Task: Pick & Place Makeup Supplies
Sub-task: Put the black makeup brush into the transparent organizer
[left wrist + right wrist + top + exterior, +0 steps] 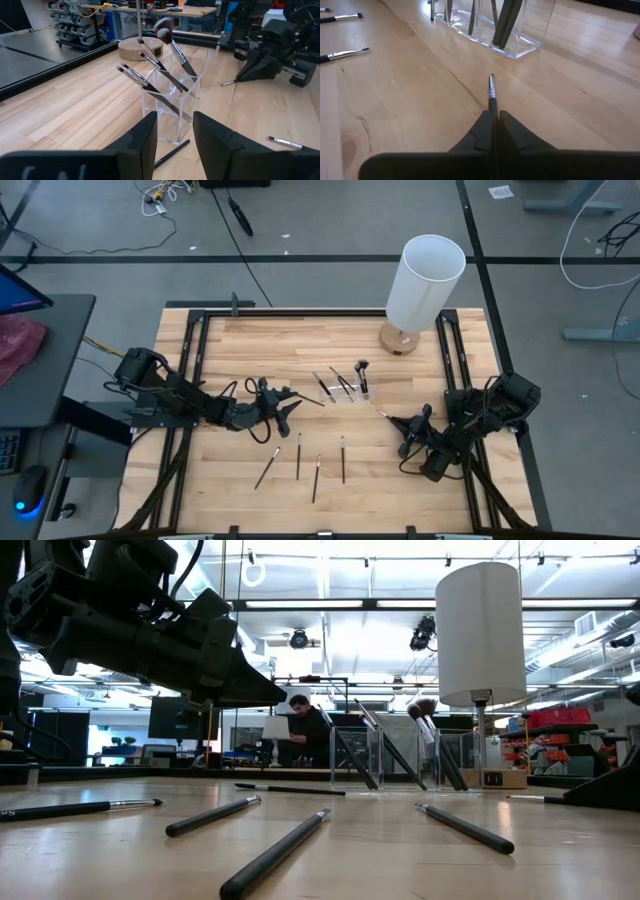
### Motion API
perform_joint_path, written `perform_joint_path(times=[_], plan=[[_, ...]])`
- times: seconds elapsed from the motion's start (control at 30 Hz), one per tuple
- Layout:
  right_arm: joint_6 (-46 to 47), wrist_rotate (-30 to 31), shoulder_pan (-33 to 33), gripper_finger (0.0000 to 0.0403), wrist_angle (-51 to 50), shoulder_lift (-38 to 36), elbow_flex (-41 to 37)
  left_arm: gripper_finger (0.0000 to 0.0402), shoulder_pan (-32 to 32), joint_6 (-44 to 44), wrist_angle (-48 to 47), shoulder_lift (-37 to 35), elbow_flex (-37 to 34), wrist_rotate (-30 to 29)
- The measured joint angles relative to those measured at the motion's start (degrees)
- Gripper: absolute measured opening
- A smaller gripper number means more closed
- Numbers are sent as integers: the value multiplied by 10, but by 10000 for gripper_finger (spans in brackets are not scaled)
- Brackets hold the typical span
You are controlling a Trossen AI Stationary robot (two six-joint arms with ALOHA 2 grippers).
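On wooden table (230,340), brushes (298,457) scattered — workshop behind, person (306,730) seated.

Four brushes (298,455) on table (230,350) before holder (345,388).

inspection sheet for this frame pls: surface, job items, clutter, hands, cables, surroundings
Surface: wooden table, dark frame.
Job's things: several brushes standing in the clear holder; four loose brushes on the front of the table; one lying beside the holder.
Clutter: white lamp on a wooden base, back right.
Hands: left hand open, near the holder, holding nothing; right hand shut on a brush, low over the table.
Cables: loose cables on the floor behind the table.
Surroundings: person at a desk in the room behind.
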Motion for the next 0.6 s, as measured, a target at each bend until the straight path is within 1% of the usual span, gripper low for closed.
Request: perform_joint_path(times=[0.13,0.27,0.4,0.6], plan=[[3,-1,5,11,3,0,0,128,0,0,0,0,0,0],[26,-13,18,10,-4,-14,-1,128,0,0,2,0,0,3],[34,-15,23,10,-5,-40,-2,128,0,14,20,0,2,43],[-11,-36,25,7,12,-87,-1,128,0,72,18,8,47,114]])
